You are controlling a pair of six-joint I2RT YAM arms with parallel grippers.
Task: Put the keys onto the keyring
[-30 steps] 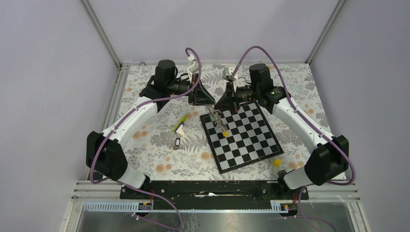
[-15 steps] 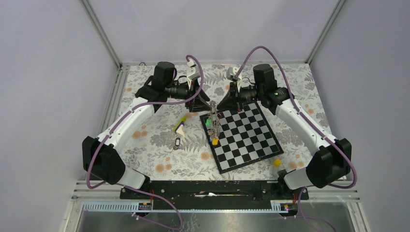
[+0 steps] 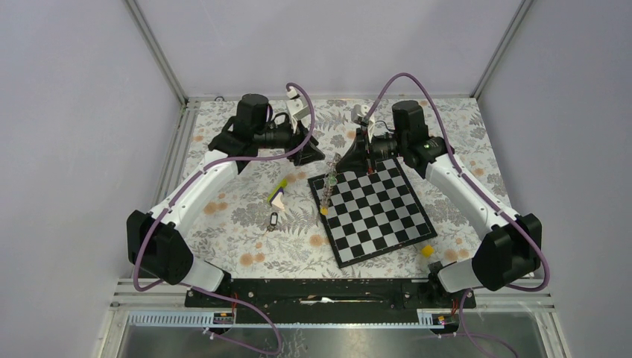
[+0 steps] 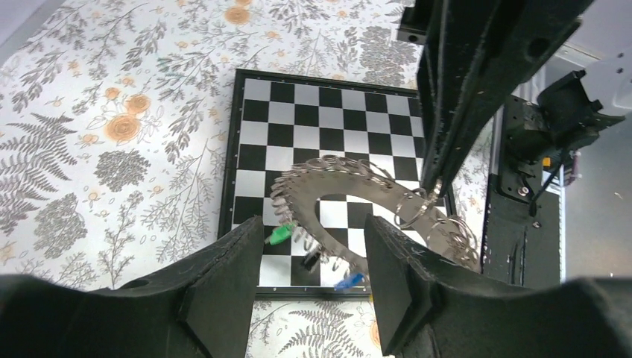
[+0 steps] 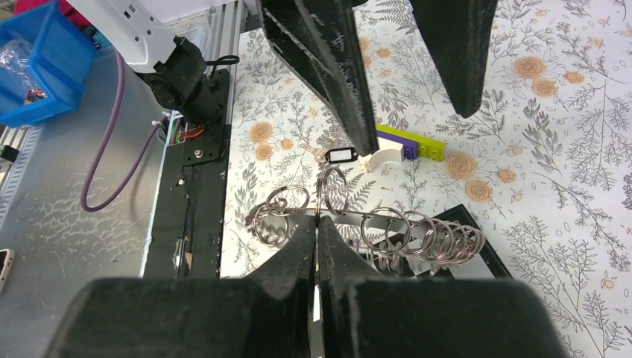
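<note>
R gripper (image 5: 317, 226) pinching keyring (image 5: 417, 233), aloft (L gripper (image 4: 313, 233) agape)

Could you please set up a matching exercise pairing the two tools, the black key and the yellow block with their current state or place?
Things:
1. left tool
2. right tool
3. black key
4. yellow block

States or places:
A. shut on the keyring
B. lying on the floral cloth, left of the chessboard
C. open, holding nothing
D. just off the chessboard's near right corner

Pairs: 1-C, 2-A, 3-B, 4-D
</note>
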